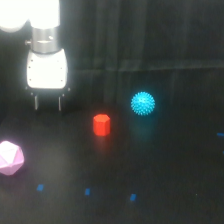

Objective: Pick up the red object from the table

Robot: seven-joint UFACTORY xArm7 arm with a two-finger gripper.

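Black matte table (pixel 165 170) filled the exterior view from edge to edge, so none of its borders could be made out, and a dark curtain-like backdrop (pixel 150 35) closed off the far side. Taking the small bright red-orange hexagonal block (pixel 101 124) as the landmark, bare dark surface lay on every side of it: it stood upright on its flat base near the middle of the table, touching nothing. A cyan spiky ball (pixel 143 103) sat near it, farther back and toward the exterior view's right, apart from it. A larger pale pink faceted polyhedron (pixel 9 158) rested well apart from the block, nearer the camera at the exterior view's left edge. A few small blue marks (pixel 87 191) dotted the table in front of the block. The white gripper (pixel 48 102) of the arm hung behind the block and toward the exterior view's left, well clear of it; its two thin dark fingers (pixel 36 101) pointed straight down, stood parted with an empty gap between them, and held nothing. Whether their tips touched the table could not be told.
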